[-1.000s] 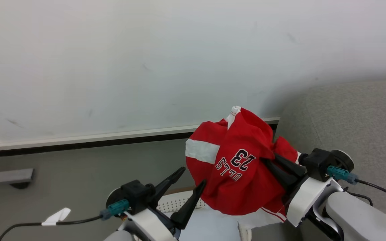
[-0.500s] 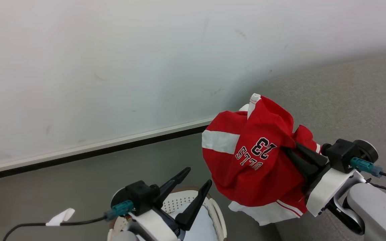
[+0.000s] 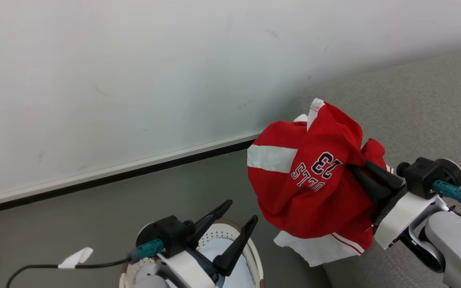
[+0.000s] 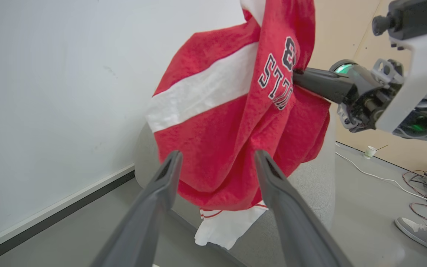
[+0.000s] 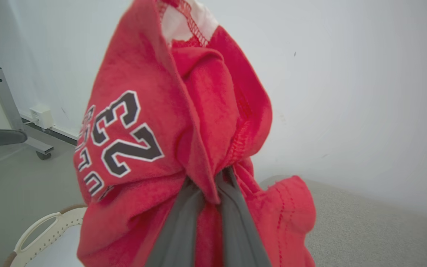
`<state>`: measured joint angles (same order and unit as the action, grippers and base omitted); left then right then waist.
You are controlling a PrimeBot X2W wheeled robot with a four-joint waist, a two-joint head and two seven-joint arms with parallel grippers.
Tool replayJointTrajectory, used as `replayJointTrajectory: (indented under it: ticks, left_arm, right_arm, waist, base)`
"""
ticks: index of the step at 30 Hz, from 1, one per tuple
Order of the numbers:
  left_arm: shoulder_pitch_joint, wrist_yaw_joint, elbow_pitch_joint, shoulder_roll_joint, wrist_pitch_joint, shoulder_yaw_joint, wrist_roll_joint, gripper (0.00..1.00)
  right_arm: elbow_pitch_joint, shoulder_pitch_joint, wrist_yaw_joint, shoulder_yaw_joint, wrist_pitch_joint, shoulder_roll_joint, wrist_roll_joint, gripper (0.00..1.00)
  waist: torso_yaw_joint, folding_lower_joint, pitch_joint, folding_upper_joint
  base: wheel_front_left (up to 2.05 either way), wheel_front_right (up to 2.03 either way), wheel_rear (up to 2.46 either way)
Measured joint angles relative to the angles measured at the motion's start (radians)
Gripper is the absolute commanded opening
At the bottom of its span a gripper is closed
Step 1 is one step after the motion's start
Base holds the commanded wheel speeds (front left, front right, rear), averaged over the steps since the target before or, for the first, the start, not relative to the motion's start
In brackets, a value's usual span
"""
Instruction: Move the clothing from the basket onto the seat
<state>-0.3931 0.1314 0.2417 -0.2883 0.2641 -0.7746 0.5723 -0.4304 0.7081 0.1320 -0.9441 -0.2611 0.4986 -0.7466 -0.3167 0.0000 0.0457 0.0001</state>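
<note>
1. Head view: we log the right claw (image 3: pixel 354 170) clamped on a bunched fold of the jersey (image 3: pixel 302 192). The jersey hangs in the air at the left edge of the sofa (image 3: pixel 414 100), apart from the basket (image 3: pixel 254 256). The left claw (image 3: pixel 242 210) gapes empty above the basket.
2. Left wrist view: we see its fingers spread, with the jersey hanging beyond them.
3. Right wrist view: we see both fingers pinching red cloth beside the "23".

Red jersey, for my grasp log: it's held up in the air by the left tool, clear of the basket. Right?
No: the right tool holds the red jersey, shut on a bunched fold, as the right wrist view shows. The left tool is open and empty. The jersey is in the air, clear of the basket.
</note>
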Motion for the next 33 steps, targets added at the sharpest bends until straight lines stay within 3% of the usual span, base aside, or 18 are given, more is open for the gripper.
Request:
replayJointTrajectory:
  ticks: [10,15,25,33]
  left_arm:
    - [-0.068,0.000,-0.016,-0.036,0.000,-0.031,0.000,1.00]
    - [-0.138,0.000,-0.026,-0.049,0.000,-0.059,0.003,1.00]
    - [-0.270,0.000,-0.057,-0.059,0.000,-0.104,0.005,1.00]
    - [-0.340,0.000,-0.115,-0.073,0.000,-0.126,-0.013,1.00]
  right_arm:
    - [-0.008,0.101,0.000,0.146,0.002,0.012,0.078,0.00]
    - [-0.031,0.216,0.000,0.249,0.024,0.055,0.131,0.00]
    - [-0.156,0.445,0.000,0.532,0.088,0.164,0.224,0.00]
    - [-0.318,0.567,0.000,0.781,0.108,0.173,0.366,0.00]
  waist:
    - [0.024,0.0000,0.079,0.0000]
    - [0.050,0.0001,0.136,0.0000]
    - [0.134,0.0001,0.270,0.0000]
    - [0.203,0.0002,0.407,-0.0001]
  base:
    - [0.00,0.00,0.00]
    - [0.00,0.00,0.00]
    - [0.00,0.00,0.00]
    - [0.00,0.00,0.00]
